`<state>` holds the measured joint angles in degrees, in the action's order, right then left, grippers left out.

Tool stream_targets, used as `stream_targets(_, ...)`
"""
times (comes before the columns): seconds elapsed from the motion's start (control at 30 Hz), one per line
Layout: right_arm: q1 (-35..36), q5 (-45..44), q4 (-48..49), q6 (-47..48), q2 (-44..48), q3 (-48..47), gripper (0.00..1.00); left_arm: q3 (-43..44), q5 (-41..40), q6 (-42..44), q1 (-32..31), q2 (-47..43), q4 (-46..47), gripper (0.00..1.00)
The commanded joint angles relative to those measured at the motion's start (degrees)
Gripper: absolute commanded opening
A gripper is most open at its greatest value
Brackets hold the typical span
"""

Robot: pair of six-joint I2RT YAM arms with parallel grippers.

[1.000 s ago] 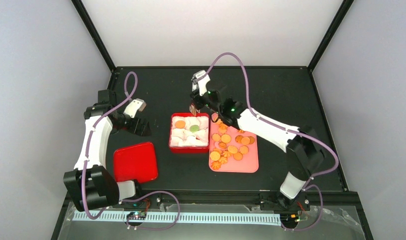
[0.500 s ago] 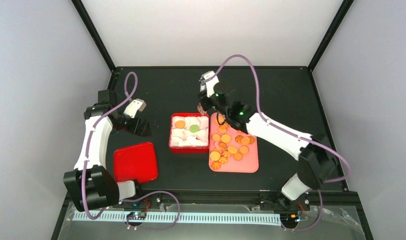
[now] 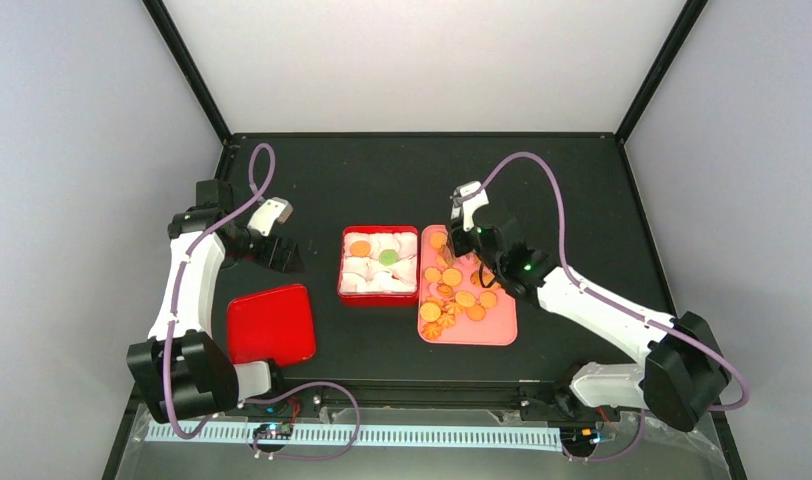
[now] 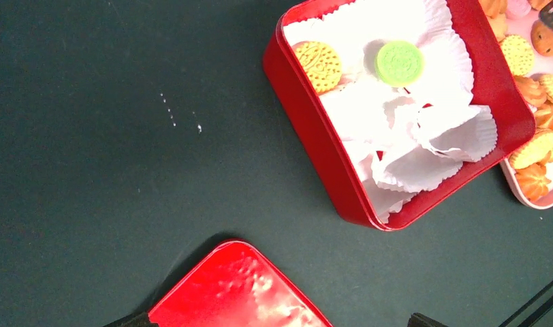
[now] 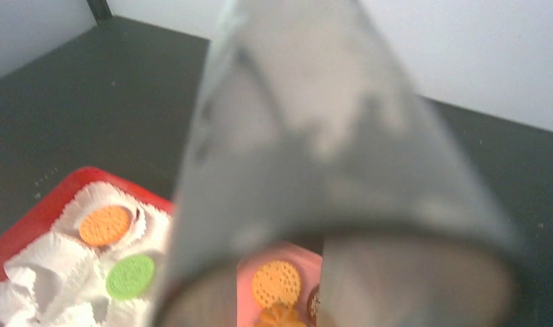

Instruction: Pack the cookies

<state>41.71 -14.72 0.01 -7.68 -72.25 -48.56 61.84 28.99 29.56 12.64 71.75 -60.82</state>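
Many orange-golden cookies [image 3: 457, 290] lie on a pink tray [image 3: 497, 328]. A red tin [image 3: 379, 298] lined with white paper cups holds one orange cookie [image 3: 360, 248] and one green cookie [image 3: 387, 256]; both also show in the left wrist view, yellow [image 4: 317, 63] and green [image 4: 399, 63]. My right gripper [image 3: 464, 228] hovers over the tray's far end, shut on metal tongs [image 5: 308, 136] that fill its wrist view; an orange cookie [image 5: 276, 283] shows between the tong arms. My left gripper [image 3: 272, 242] is open and empty, left of the tin.
A red lid [image 3: 270, 323] lies flat at the near left and also shows in the left wrist view [image 4: 240, 293]. The black table is enclosed by pale walls and black corner posts.
My right arm swung right and nearer with the tongs, from the tin's far right corner to over the pink tray's far end. The left arm has not moved.
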Motion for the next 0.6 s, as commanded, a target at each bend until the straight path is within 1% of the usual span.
stream_targets(0.0,0.02,-1.96,2.37,-1.79,1.31,2.74,0.4,0.87,1.77,0.4,0.31,-0.06,-0.76,0.99)
stream_targets(0.33,-0.02,0.26,3.86,-3.83,-0.46,5.17,0.44,1.0,1.4,0.51,0.28,-0.3,-0.97,0.99)
stream_targets(0.57,0.0,1.34,5.16,-5.19,-2.72,6.43,0.45,1.26,1.33,0.45,0.3,-0.2,-0.96,0.99)
